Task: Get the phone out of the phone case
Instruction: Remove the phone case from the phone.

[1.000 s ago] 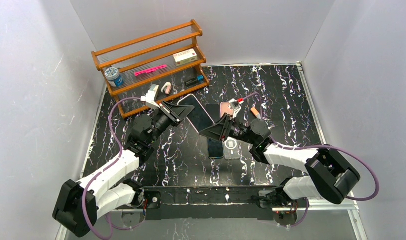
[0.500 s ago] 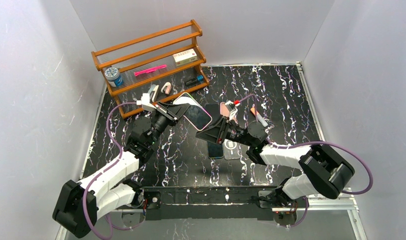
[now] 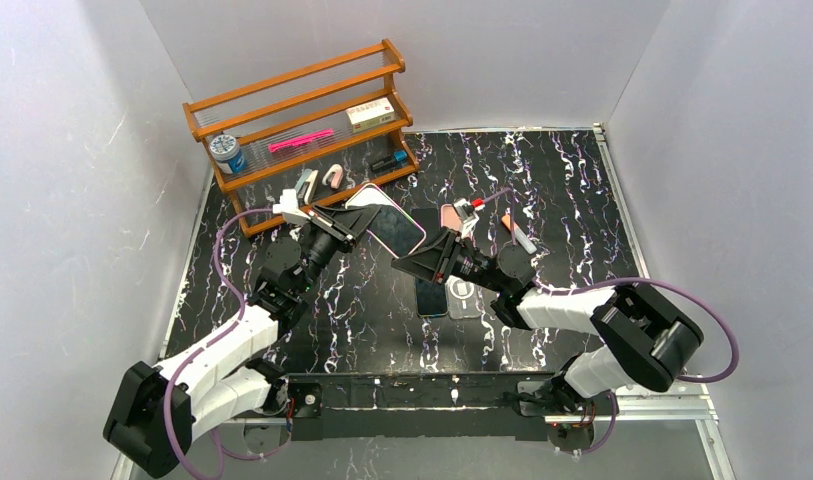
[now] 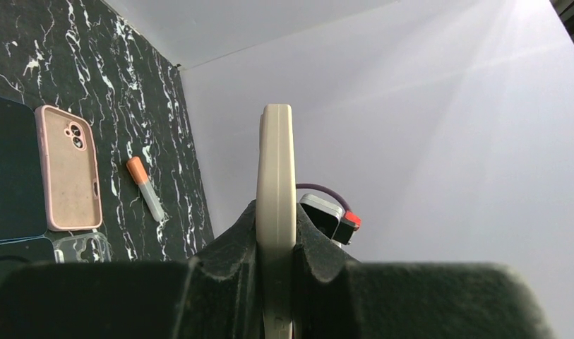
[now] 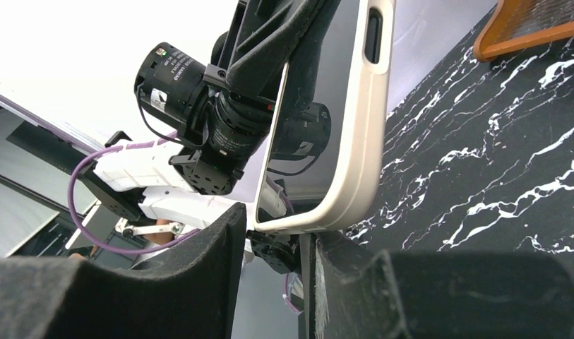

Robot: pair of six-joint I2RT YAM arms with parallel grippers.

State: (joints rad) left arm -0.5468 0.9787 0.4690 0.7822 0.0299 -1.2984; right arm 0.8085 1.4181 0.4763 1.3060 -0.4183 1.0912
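table (image 3: 572,200): black marble-look top, white walls around
rack (image 3: 191,117): wooden, shelved, at far left corner; holds blue-white can (image 3: 225,152), pink strip (image 3: 302,140), small box (image 3: 370,113)
left arm (image 3: 222,345): reaches up and forward from near-left base toward table middle
right arm (image 3: 582,300): bent in from near-right base, wrist pointing left toward left arm
phone (image 3: 387,222): raised off table, in front of rack, tilted, dark screen facing up toward camera; sits inside its case
phone case (image 5: 365,127): cream, wrapped around phone edge, side cutout visible; seen edge-on and upright in left wrist view
dark phone (image 3: 432,295): flat on table below right wrist, partly hidden
pink case (image 4: 68,166): empty, flat on table, camera cutout at far end
clear case (image 3: 462,290): flat, just beside dark phone, ring mark on back
left gripper (image 4: 275,233): clamped tight on cased phone, one finger each face
right gripper (image 5: 277,233): jaws partly apart, lower corner of cased phone between fingertips; cannot tell whether pads press it
tube (image 4: 144,187): small, orange cap, lying near pink case
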